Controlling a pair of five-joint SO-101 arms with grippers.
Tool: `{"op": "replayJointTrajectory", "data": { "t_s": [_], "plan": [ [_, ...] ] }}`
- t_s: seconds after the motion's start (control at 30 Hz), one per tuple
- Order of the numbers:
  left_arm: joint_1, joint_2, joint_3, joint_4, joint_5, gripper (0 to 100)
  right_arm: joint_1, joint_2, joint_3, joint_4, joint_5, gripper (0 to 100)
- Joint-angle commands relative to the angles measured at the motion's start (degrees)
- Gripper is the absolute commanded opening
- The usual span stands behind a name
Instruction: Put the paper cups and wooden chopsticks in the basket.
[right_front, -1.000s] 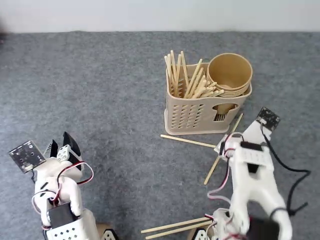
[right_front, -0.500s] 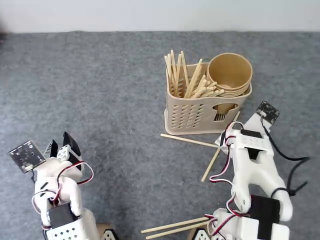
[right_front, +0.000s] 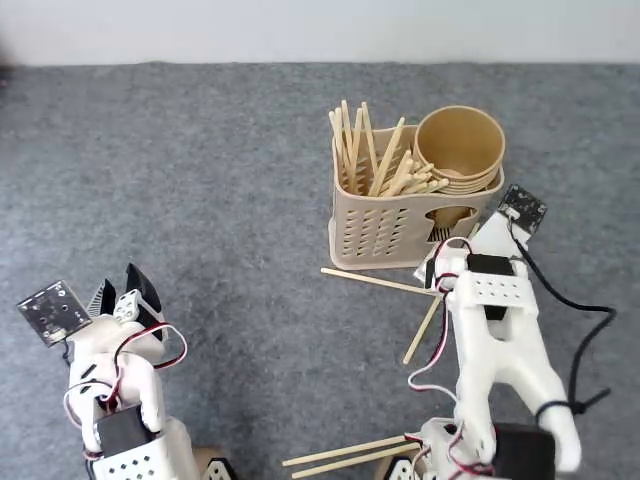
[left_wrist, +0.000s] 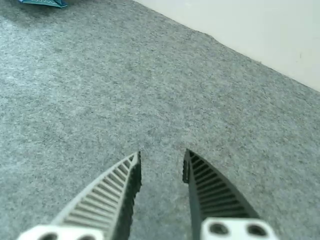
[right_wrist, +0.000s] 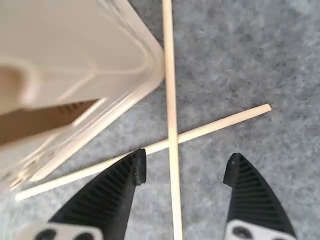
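Note:
A beige perforated basket (right_front: 385, 233) stands at the middle right, holding several wooden chopsticks (right_front: 375, 160) and stacked paper cups (right_front: 459, 145). Two loose chopsticks lie crossed on the carpet just in front of the basket: one flat (right_front: 375, 281), one slanted (right_front: 425, 328). My right gripper (right_wrist: 185, 167) hovers open right above their crossing, by the basket's corner (right_wrist: 125, 65); the chopsticks (right_wrist: 171, 115) run between its fingers. Two more chopsticks (right_front: 350, 453) lie at the front by the right arm's base. My left gripper (left_wrist: 161, 162) rests open over bare carpet at the front left.
Grey carpet covers the whole table, with a white wall along the far edge. The right arm's body (right_front: 495, 340) hides the carpet right of the slanted chopstick. A teal object (left_wrist: 45, 2) shows at the far edge of the left wrist view.
The right arm has swung left and forward toward the basket, bringing its gripper over the crossed chopsticks. The left arm has not moved.

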Motion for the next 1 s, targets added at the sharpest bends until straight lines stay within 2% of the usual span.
{"op": "replayJointTrajectory", "data": {
  "t_s": [0.0,0.23,0.47,0.53,0.67,0.8,0.97],
  "plan": [
    [0.00,-1.14,-0.57,0.00,0.35,14,0.57,2.86,-2.99,-4.09,-0.35,26.3],
    [0.00,-1.14,-0.57,0.00,0.35,14,3.74,9.98,-3.08,-9.80,0.18,26.3],
    [0.00,-1.14,-0.57,0.00,0.35,14,7.34,12.35,-3.08,-9.45,2.29,25.7],
    [0.00,-1.14,-0.57,0.00,0.35,14,8.48,12.26,-3.08,-9.45,2.29,20.6],
    [0.00,-1.14,-0.57,0.00,0.35,14,9.98,12.26,-3.16,-9.98,2.29,1.7],
    [0.00,-1.14,-0.57,0.00,0.35,14,11.30,12.26,-3.96,-9.45,2.29,3.5],
    [0.00,-1.14,-0.57,0.00,0.35,14,13.85,12.18,-5.01,-9.45,2.37,0.9]
  ]
}}
